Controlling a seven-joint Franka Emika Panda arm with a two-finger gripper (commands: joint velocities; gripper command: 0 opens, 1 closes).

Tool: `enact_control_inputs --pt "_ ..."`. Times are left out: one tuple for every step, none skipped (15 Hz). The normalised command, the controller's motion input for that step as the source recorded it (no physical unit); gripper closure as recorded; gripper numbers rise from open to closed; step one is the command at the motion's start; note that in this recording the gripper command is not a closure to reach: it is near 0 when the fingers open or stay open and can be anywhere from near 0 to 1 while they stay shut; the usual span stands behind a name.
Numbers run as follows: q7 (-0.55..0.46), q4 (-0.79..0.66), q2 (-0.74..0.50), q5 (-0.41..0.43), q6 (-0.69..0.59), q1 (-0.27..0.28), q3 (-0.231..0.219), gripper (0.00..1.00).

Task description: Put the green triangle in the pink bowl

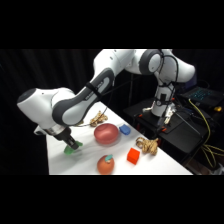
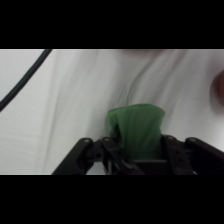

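Setting: a white table (image 1: 165,165) before a black backdrop; a dark stand with cables sits at the right.
Arm: the white arm (image 1: 95,92) reaches from the upper right across to the table's left end.
Gripper: the gripper (image 1: 70,145) comes down at the left end of the table, low over the surface.
Green triangle, side view: the green triangle (image 1: 74,148) sits at the gripper's tip, at or just above the tabletop; whether it rests on the table cannot be told.
Green triangle, wrist view: the block (image 2: 136,132) fills the space between the two black fingers (image 2: 167,150), its far end standing out beyond them.
Jaws: narrowed onto the green triangle, one finger at each side.
Pink bowl: the pink bowl (image 1: 106,134) stands near the table's middle, to the right of the gripper and apart from it; what it holds cannot be told.
Other things: a blue block (image 1: 124,130) just beside the bowl's far right; a red cube (image 1: 133,156) and an orange fruit with a green top (image 1: 105,164) nearer the front edge; two tan knotted things, one behind the bowl (image 1: 98,119), one right of the cube (image 1: 147,145).
Cable: a dark cable (image 2: 22,80) crosses the upper left of the wrist view.
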Motion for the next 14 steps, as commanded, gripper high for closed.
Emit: enact_control_inputs --pt "0.0 -0.61 -0.6 -0.015 0.18 0.026 -0.022 1.0" --pt "0.02 -0.77 -0.67 -0.024 0.26 0.027 -0.027 1.0" --pt "0.04 -0.96 -0.76 -0.03 0.36 0.028 -0.03 1.0" --pt "0.06 -0.98 -0.75 -0.03 0.38 0.027 -0.032 1.0" --pt "0.08 -0.98 -0.74 -0.017 0.38 0.022 -0.031 1.0" --pt "0.1 -0.98 -0.72 -0.011 0.39 0.02 -0.032 1.0" --pt "0.12 -0.98 -0.71 0.0 0.4 0.018 -0.033 1.0" --pt "0.13 -0.99 -0.69 0.007 0.41 0.016 -0.035 1.0" --pt "0.15 -0.99 -0.67 0.013 0.44 0.017 -0.038 1.0" --pt "0.16 -0.99 -0.66 0.022 0.44 0.016 -0.04 1.0" --pt "0.17 -0.99 -0.66 0.034 0.44 0.014 -0.039 1.0" --pt "0.16 -0.99 -0.66 0.037 0.44 0.017 -0.041 1.0" --pt "0.16 -0.99 -0.67 0.044 0.44 0.019 -0.04 1.0" --pt "0.17 -0.99 -0.67 0.037 0.43 0.026 -0.046 1.0"
